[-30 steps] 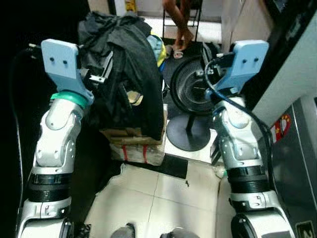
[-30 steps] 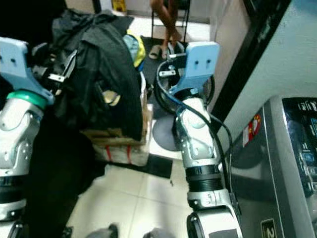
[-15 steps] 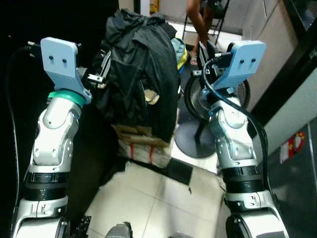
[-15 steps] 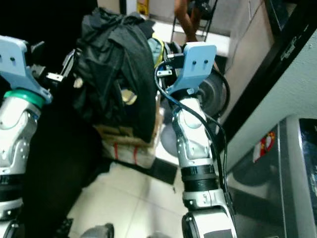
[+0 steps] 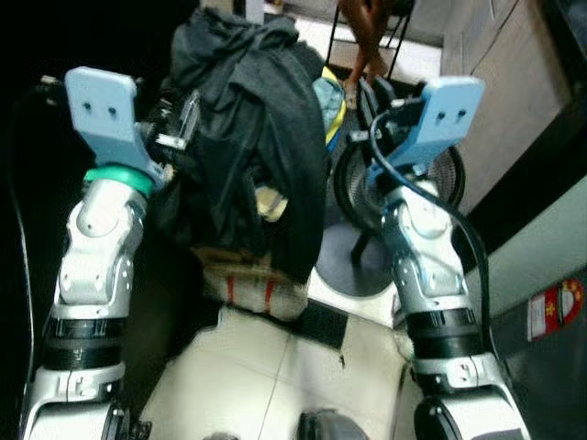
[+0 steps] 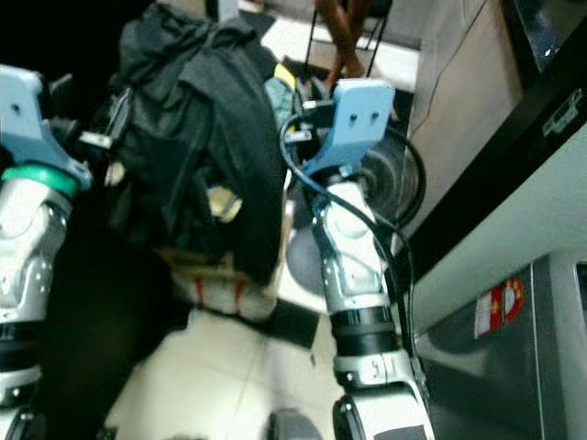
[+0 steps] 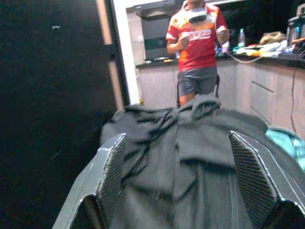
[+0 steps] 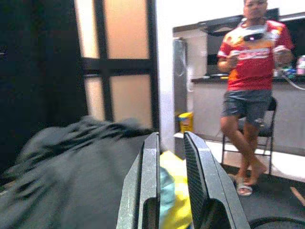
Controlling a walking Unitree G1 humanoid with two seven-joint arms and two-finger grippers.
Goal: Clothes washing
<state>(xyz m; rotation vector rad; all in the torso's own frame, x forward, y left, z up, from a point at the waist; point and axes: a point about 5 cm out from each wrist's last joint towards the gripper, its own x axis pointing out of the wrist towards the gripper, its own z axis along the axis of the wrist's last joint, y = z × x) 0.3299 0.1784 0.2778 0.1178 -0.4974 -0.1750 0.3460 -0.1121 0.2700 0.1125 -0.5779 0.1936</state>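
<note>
A heap of dark clothes [image 5: 248, 119] lies piled on a wrapped bundle [image 5: 252, 284] straight ahead. A yellow and teal cloth [image 5: 328, 96] peeks out at its right side. My left gripper [image 7: 181, 176] is raised against the heap's left side, open, its fingers [image 7: 112, 176] wide apart with the dark fabric [image 7: 190, 143] lying beyond them. My right gripper [image 8: 171, 176] is held up to the right of the heap, shut to a narrow slit with nothing in it. The yellow cloth [image 8: 174, 181] shows beyond it.
A black standing fan [image 5: 367, 183] on a round base [image 5: 353, 266] is close behind my right arm. A grey appliance with a red sticker [image 5: 555, 307] stands at the right. A person [image 8: 250, 71] stands by a chair beyond the heap. Pale floor tiles [image 5: 275, 376] lie below.
The whole picture has shifted and tilted, so the camera moved. Both arms have shifted but stay raised at the same height beside the heap, and the clothes lie as before.
</note>
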